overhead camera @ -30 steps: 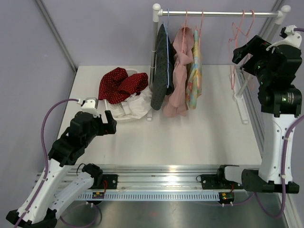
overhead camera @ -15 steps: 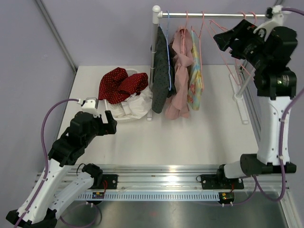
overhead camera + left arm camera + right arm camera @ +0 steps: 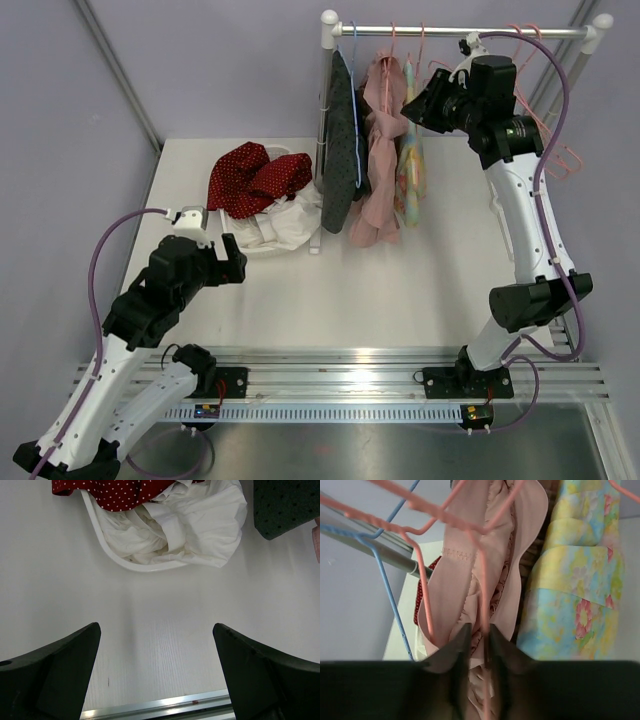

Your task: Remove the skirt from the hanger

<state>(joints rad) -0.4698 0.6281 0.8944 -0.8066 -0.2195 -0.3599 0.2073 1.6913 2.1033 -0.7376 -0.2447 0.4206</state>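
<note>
A pink ruffled skirt (image 3: 375,170) hangs on a pink hanger (image 3: 482,580) from the rail (image 3: 450,30), between a dark dotted garment (image 3: 340,150) and a floral one (image 3: 412,160). My right gripper (image 3: 412,108) is up at the rail beside the floral garment. In the right wrist view its fingers (image 3: 479,627) stand close together over the skirt (image 3: 455,570), with one arm of the floral garment's hanger running between them. My left gripper (image 3: 232,258) hovers low over the table, wide open (image 3: 156,627), with nothing between its fingers.
A red dotted cloth (image 3: 255,178) and a white cloth (image 3: 280,225) lie heaped left of the rack post. A blue hanger (image 3: 395,610) carries the dark garment. Empty pink hangers (image 3: 545,130) dangle at the rail's right end.
My right arm swung left along the rail from the empty hangers to the floral garment's hanger, and its jaws closed from wide open. The left arm stayed still.
</note>
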